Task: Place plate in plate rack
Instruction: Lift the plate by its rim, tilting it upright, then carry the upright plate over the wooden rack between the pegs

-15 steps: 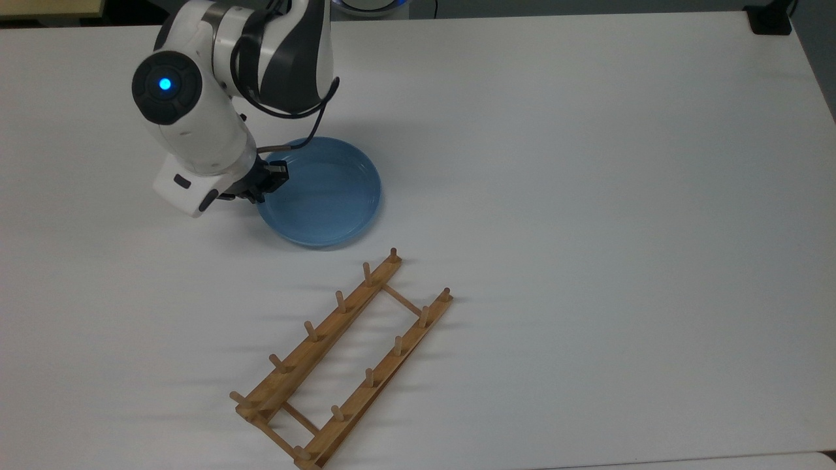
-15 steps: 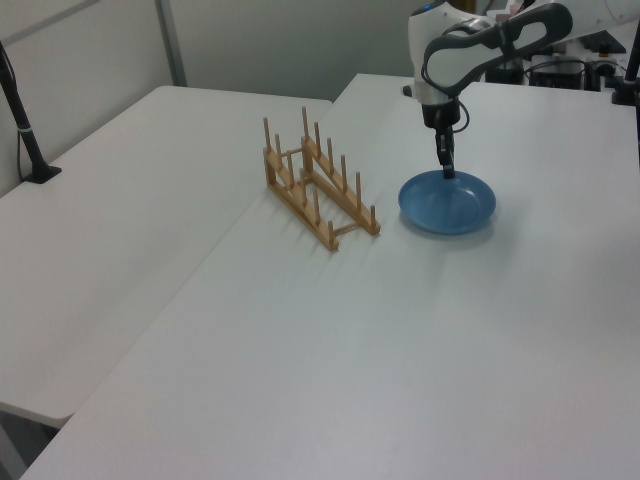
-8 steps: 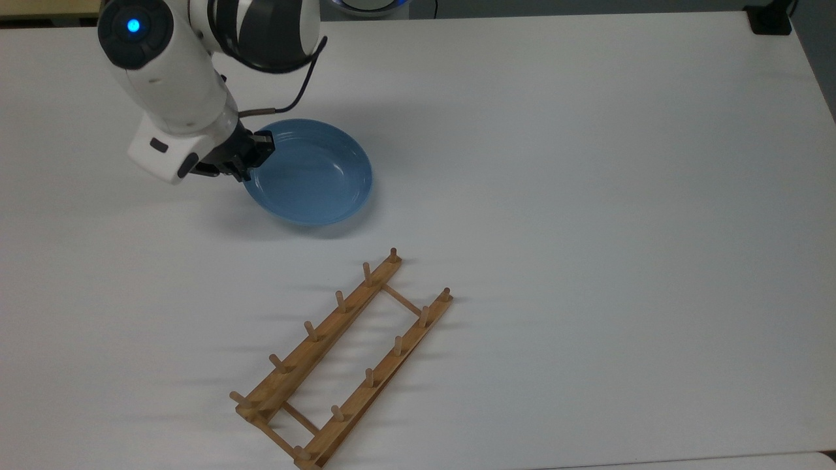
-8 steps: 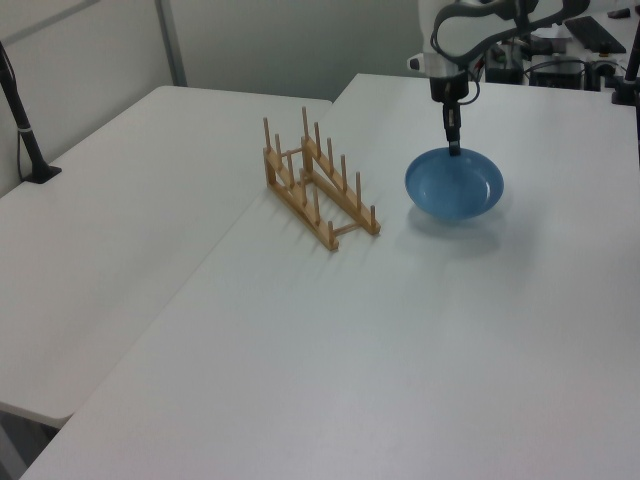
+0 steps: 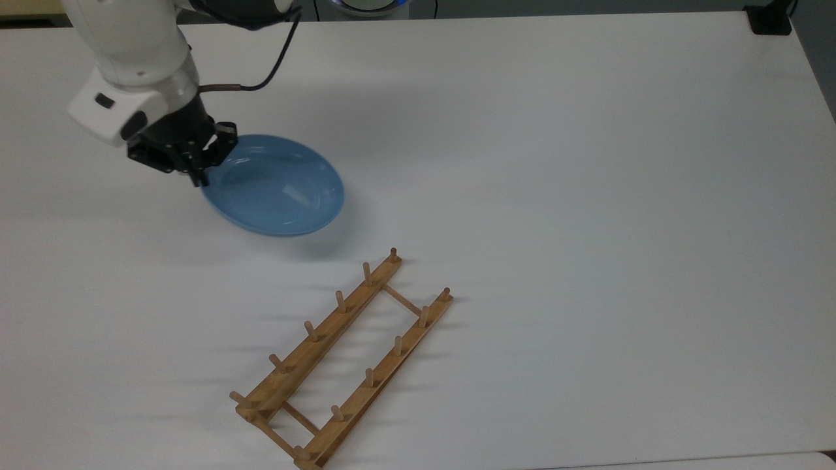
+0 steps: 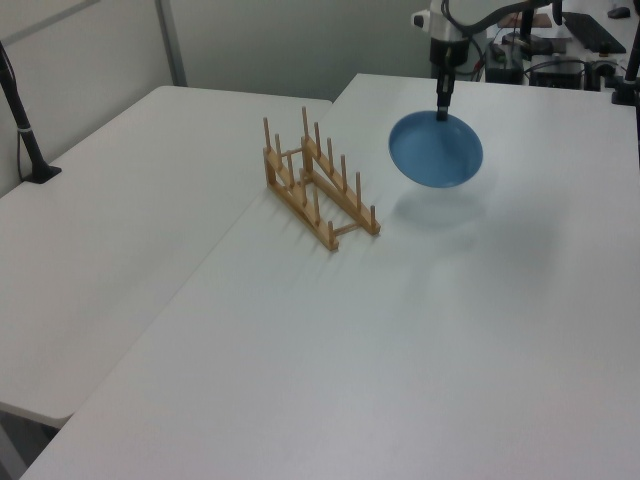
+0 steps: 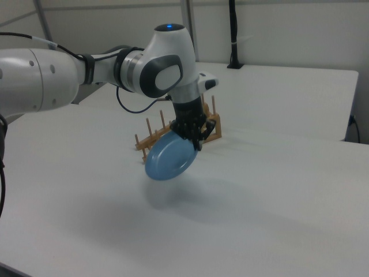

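Lifted since earlier: plate [image 5: 274, 188], tilted, rim pinched in gripper [image 5: 199, 171]; plate rack [image 5: 343, 358] well apart, toward the top view's lower right.

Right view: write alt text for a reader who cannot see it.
A white robot arm's gripper holds a light-blue plate by its rim, tilted and lifted clear of the white table. A wooden plate rack stands on the table behind it, with no plate in it.
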